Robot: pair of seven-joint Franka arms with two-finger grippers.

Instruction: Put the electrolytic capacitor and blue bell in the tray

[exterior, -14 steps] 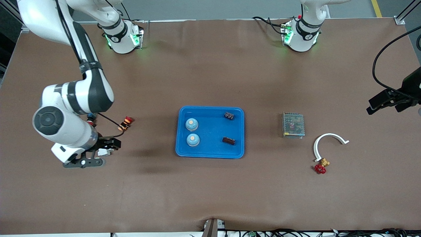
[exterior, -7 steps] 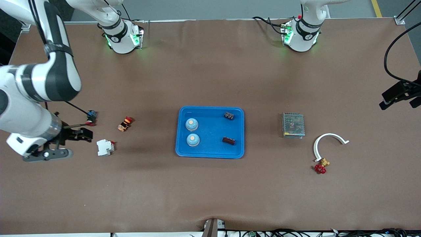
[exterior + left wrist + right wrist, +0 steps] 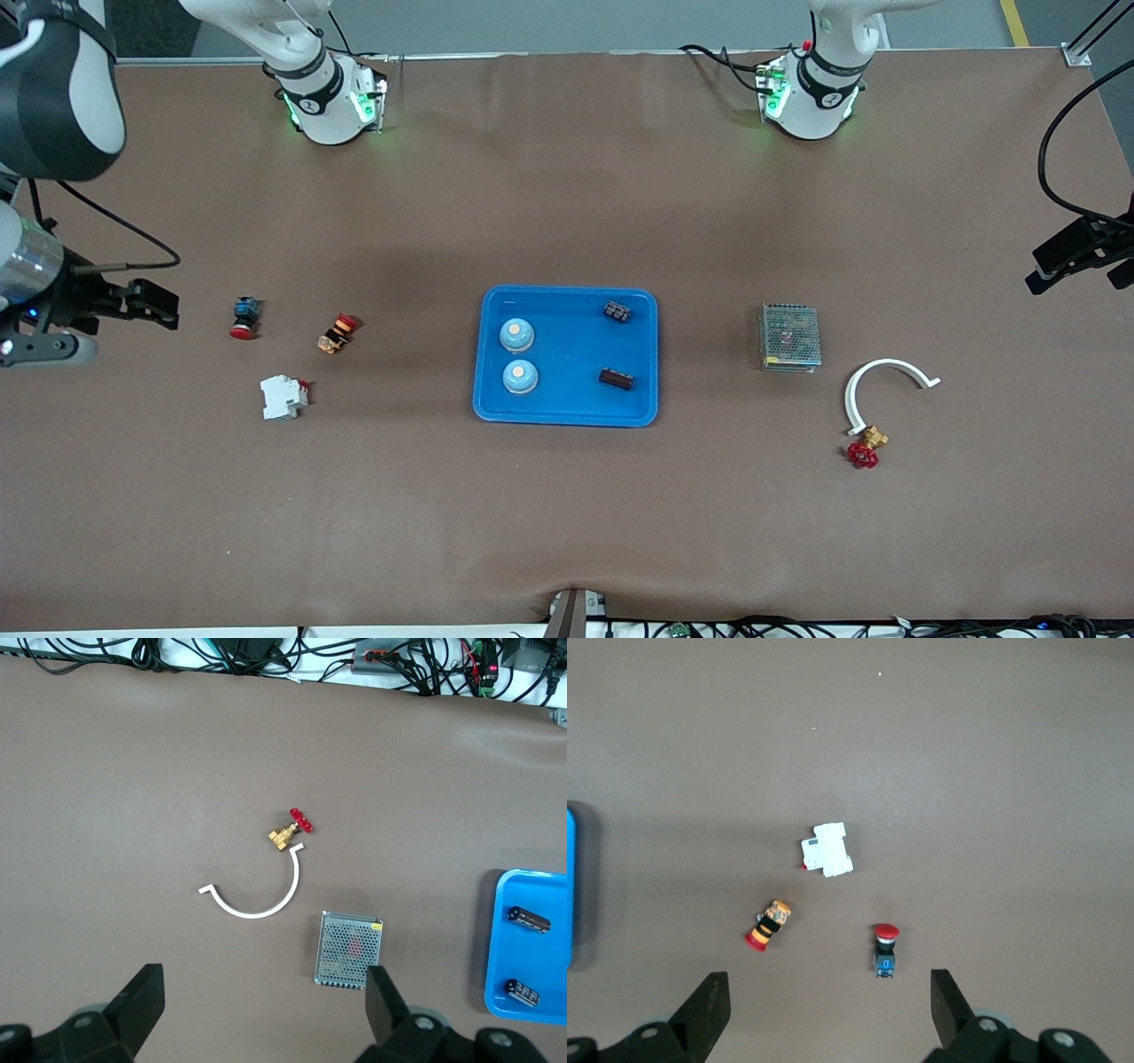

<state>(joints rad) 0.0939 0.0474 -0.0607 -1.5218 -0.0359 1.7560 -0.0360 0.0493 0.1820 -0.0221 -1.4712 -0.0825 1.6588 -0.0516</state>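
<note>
Nearest the front camera, a red-handled brass valve [image 3: 865,448] touching a white curved clip [image 3: 886,383] toward the left arm's end of the counter [image 3: 567,532]; a white breaker block [image 3: 283,397] toward the right arm's end. Mid-counter, blue tray [image 3: 567,412] holds everything asked for: two blue bells [image 3: 518,354] side by side, two dark capacitors [image 3: 617,346] well apart from them. Task looks complete. Bells: rigid domes, likely light and slick, best pinched across the lower rim; capacitors: small stiff cylinders, apt to roll, take across the body. Beside the tray, grey mesh box [image 3: 789,337]; two red-capped push buttons [image 3: 292,325]. Right hand [image 3: 133,301] up over the counter's edge, fingers spread, empty. Left hand [image 3: 266,1001] likewise wide and empty, over the other end
</note>
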